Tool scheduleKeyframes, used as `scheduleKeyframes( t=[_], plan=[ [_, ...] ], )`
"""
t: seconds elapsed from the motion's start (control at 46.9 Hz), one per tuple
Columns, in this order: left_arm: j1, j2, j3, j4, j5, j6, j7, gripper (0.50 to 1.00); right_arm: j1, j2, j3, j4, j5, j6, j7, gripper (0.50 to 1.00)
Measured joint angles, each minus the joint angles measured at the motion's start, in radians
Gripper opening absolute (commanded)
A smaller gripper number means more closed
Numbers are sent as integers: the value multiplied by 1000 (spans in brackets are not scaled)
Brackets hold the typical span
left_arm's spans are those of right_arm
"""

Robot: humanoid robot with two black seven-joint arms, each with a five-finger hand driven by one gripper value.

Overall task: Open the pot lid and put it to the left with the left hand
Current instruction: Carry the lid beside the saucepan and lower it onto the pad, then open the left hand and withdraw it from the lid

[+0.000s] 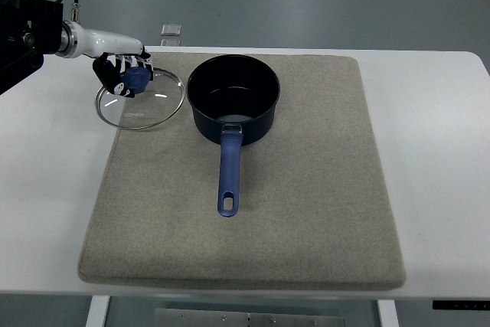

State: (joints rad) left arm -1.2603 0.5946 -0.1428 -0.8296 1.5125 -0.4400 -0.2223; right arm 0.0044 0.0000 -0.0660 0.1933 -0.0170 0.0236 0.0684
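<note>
A dark blue pot (233,97) stands uncovered on the grey mat (306,189), its long blue handle (230,174) pointing toward the near edge. To its left hangs the glass lid (145,106) with a metal rim, partly over the mat's left edge and partly over the white table. My left hand (122,73) comes in from the upper left and its fingers are curled around the lid's blue knob (138,78). The right hand does not show.
The white table (436,151) carries the mat. A small grey object (171,31) sits at the table's far edge behind the lid. Grey floor lies beyond the table.
</note>
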Motion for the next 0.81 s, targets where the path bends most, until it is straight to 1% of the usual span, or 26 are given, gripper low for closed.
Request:
scheduleKeyframes(
  t=[0.128, 0.149, 0.213, 0.234, 0.277, 0.341, 0.384, 0.405, 0.469, 0.512, 0.575, 0.639, 0.725, 0.81],
  plan=[
    [5, -11, 0, 4, -1, 2, 0, 500, 0, 0, 0, 0, 0, 0, 0, 917],
    [6, -14, 0, 6, -1, 3, 0, 512, 0, 0, 0, 0, 0, 0, 0, 917],
    [8, -23, 0, 11, -3, 4, 0, 523, -1, 0, 0, 0, 0, 0, 0, 917],
    [8, -25, 0, 13, -3, 4, 0, 533, 0, 0, 0, 0, 0, 0, 0, 917],
    [11, -27, 0, 17, -4, 4, 0, 561, 0, 0, 0, 0, 0, 0, 0, 917],
    [13, -28, 0, 20, -5, 4, 0, 617, 0, 0, 0, 0, 0, 0, 0, 917],
    [14, -29, 0, 22, -6, 4, 0, 638, 0, 0, 0, 0, 0, 0, 1, 917],
    [15, -29, 0, 23, -6, 4, 0, 660, 0, 0, 0, 0, 0, 0, 1, 917],
    [15, -30, 0, 23, -8, 6, 0, 745, 0, 0, 0, 0, 0, 0, 1, 917],
    [15, -30, 0, 24, -10, 7, 0, 790, 0, 0, 0, 0, 0, 0, 0, 917],
    [15, -30, -1, 24, -12, 20, 0, 895, 0, 0, 0, 0, 0, 0, 0, 917],
    [16, -29, -2, 24, -14, 48, 0, 960, 0, 0, 0, 0, 0, 0, 1, 917],
    [26, -29, -2, 22, -19, 82, 0, 988, 0, 0, 0, 0, 0, 0, 0, 917],
    [30, -29, -2, 21, -26, 90, 0, 990, 0, 0, 0, 0, 0, 0, 0, 917]
  ],
)
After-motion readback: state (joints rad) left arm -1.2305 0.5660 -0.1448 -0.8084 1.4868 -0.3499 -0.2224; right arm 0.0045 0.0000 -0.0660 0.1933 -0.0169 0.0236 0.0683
